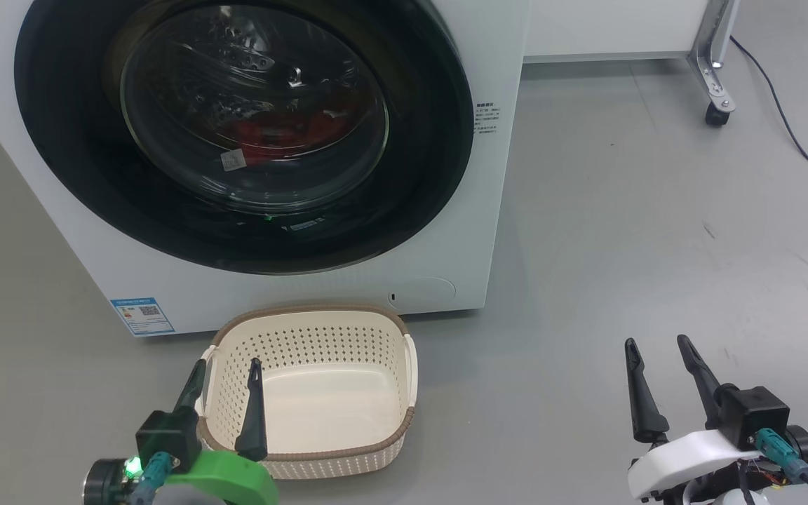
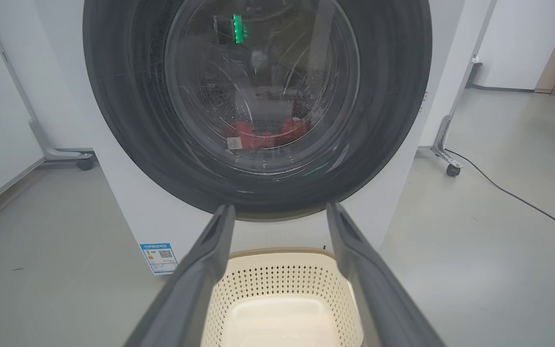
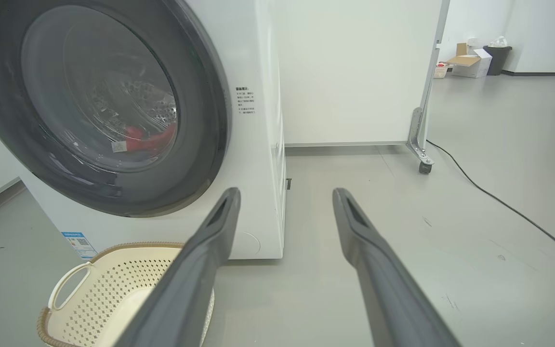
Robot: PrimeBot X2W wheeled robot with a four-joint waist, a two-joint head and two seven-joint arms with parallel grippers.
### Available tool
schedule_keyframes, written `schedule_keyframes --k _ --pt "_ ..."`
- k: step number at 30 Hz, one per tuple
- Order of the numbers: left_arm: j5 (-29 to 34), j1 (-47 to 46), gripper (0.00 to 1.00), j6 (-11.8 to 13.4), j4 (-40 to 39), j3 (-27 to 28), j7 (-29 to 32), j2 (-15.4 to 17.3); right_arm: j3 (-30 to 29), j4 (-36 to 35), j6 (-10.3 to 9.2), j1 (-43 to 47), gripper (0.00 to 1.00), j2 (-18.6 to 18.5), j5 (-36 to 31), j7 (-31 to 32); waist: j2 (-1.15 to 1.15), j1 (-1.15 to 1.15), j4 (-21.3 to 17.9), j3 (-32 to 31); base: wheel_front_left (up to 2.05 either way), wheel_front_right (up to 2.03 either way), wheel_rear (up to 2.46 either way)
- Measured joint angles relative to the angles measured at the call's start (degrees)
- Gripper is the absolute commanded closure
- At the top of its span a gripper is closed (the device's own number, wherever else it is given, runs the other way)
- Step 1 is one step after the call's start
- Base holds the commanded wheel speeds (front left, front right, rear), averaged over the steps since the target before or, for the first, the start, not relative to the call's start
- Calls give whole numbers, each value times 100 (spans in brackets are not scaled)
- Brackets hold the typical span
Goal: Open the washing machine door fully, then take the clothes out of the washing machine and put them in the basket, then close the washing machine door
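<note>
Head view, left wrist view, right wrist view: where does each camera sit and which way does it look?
Head view: on the head, looking forward and down at the shut washing machine door and basket; left pincer and right pincer show, open.
Left wrist view: on the left wrist, facing the door squarely over the basket; its own two fingers show.
Right wrist view: on the right wrist, facing the right front edge of the washing machine and floor; its own fingers show.
Shared: all show red clothes behind the glass.
</note>
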Motion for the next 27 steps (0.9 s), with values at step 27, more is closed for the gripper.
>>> schedule_keyframes --k 27 --pt "235 54 0 69 158 2 -52 -100 -136 -14 12 125 0 210 -323 -47 0 0 67 20 0 0 0"
